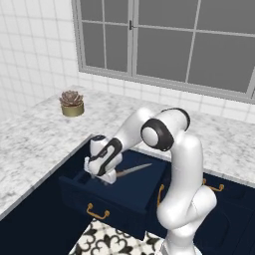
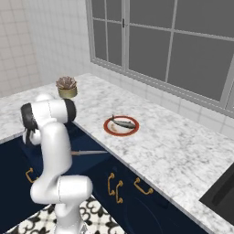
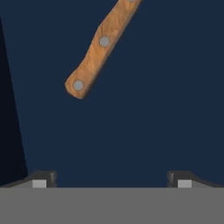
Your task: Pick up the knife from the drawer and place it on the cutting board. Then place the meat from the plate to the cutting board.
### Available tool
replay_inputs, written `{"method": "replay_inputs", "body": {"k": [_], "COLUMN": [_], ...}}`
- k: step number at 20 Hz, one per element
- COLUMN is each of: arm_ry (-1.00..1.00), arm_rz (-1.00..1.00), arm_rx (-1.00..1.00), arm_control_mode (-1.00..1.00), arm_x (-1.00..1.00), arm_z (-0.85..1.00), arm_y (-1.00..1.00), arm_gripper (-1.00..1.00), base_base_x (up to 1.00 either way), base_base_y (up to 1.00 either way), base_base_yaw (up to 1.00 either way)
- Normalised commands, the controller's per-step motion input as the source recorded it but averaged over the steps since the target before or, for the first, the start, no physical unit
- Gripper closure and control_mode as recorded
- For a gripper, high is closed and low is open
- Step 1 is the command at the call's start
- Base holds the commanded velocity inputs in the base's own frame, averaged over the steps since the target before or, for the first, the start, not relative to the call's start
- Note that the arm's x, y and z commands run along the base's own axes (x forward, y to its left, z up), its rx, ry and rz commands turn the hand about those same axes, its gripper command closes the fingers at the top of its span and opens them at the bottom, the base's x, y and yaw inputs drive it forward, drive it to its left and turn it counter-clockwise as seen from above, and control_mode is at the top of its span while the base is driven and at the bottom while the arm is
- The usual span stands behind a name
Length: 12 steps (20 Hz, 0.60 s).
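Observation:
The navy drawer point(image 1: 117, 201) stands pulled out, and the knife point(image 1: 133, 170) lies inside it with its thin blade pointing right. In the hand view the knife's wooden handle point(image 3: 99, 49) lies slantwise on the drawer floor, ahead of the fingertips point(image 3: 39, 183) and not between them. My gripper point(image 1: 97, 173) reaches down into the drawer's left part and is open, holding nothing. From the right base view the blade point(image 2: 91, 152) shows beside the arm. The grey fish-shaped meat point(image 2: 123, 122) rests on the red-rimmed plate point(image 2: 109, 130) on the marble counter. The cutting board is out of view.
A small potted succulent point(image 1: 72, 103) stands on the counter at the back left, left of the window. Navy cabinet doors with brass handles point(image 2: 116, 187) run below the counter. A black recessed area point(image 2: 221, 194) sits at the counter's far right.

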Motion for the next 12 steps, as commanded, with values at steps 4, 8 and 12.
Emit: {"method": "replay_inputs", "body": {"k": [4,8,12], "arm_ry": [0.0,0.0,0.0], "arm_rz": [-0.03,0.0,0.0], "arm_rx": [0.14,0.14,0.1], "arm_control_mode": [-1.0,-1.0,-1.0], "arm_x": [0.16,0.1,0.04], "arm_z": [0.01,0.0,0.0], "arm_y": [-0.44,-0.37,-0.4], "arm_gripper": [-1.0,-1.0,-1.0], "base_base_x": [0.0,0.0,0.0], "base_base_y": [0.0,0.0,0.0], "base_base_yaw": [0.0,0.0,0.0]}}
